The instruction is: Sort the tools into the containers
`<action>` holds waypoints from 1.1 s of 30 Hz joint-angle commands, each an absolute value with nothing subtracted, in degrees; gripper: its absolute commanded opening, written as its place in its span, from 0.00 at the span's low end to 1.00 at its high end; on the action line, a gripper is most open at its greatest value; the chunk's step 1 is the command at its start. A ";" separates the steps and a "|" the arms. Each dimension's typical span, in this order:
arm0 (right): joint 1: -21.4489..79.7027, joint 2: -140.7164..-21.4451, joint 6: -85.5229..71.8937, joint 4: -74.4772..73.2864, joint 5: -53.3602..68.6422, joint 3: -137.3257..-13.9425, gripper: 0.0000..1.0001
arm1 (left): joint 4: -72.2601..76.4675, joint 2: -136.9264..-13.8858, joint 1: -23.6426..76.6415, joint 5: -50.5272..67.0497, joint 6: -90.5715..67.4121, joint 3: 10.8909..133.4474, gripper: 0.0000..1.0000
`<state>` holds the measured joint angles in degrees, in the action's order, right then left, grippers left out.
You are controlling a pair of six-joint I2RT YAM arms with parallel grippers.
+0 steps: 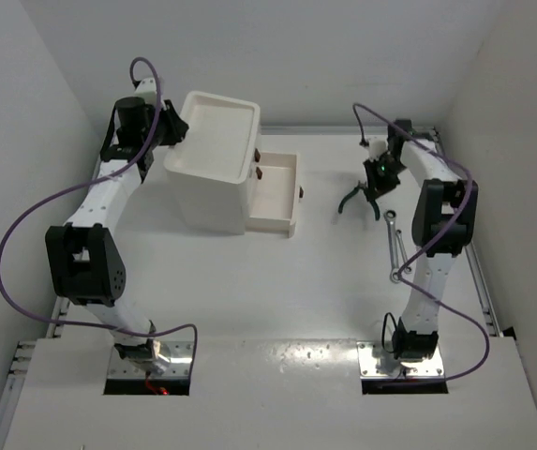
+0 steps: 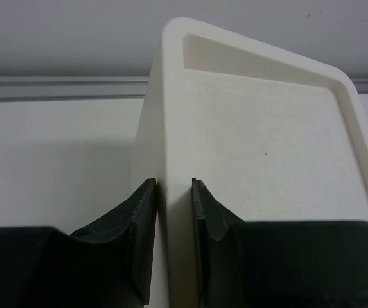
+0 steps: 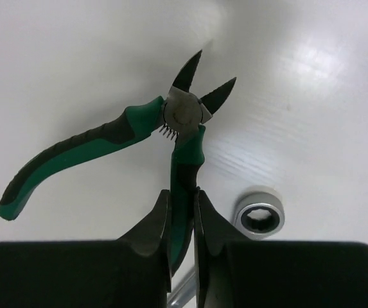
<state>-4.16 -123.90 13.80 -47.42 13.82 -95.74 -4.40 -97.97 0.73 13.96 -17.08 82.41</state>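
Note:
The white cabinet [image 1: 214, 178] stands at the back left, with a shallow tray top [image 1: 219, 127] and one drawer [image 1: 277, 195] pulled out to the right. My left gripper [image 1: 176, 131] is shut on the tray's left rim [image 2: 171, 96], one finger [image 2: 142, 205] outside the wall and one inside. My right gripper [image 1: 377, 180] is shut on one handle of the green-handled pliers [image 3: 184, 112], jaws spread, held just above the table [image 1: 357, 199]. Slim silver wrenches [image 1: 395, 246] lie near the right arm; a ring end [image 3: 259, 219] shows beside my right fingers. Screwdrivers and yellow-and-black pliers are out of view.
Small dark red drawer handles [image 1: 260, 166] show on the cabinet's right face, and one on the open drawer's front [image 1: 302, 194]. White walls enclose the table at the back and on both sides. Purple cables loop off both arms.

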 commanded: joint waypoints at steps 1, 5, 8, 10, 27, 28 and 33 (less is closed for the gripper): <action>0.69 -122.59 6.35 -55.17 12.77 -115.76 0.00 | -26.98 -103.72 1.05 13.89 -17.23 72.69 0.00; 6.23 -125.68 3.52 -63.19 5.47 -129.45 0.00 | -26.98 -103.71 1.05 12.48 -17.93 72.69 0.00; 11.41 -125.68 2.90 -63.19 1.34 -130.78 0.00 | -26.98 -103.71 1.58 11.08 -18.54 72.69 0.00; 15.01 -125.68 1.24 -62.67 0.79 -130.78 0.00 | -26.98 -103.71 1.58 11.07 -19.77 72.69 0.00; 25.84 -135.08 -6.06 -57.66 -10.73 -134.21 0.00 | -25.93 -103.18 1.58 11.07 -21.45 71.63 0.00; 26.54 -135.09 -7.20 -57.13 -9.85 -134.91 0.00 | -25.93 -103.18 1.58 11.07 -21.45 71.63 0.00; 27.94 -134.56 -8.09 -53.26 -6.50 -134.73 0.00 | -25.93 -103.18 1.58 11.07 -21.45 71.63 0.00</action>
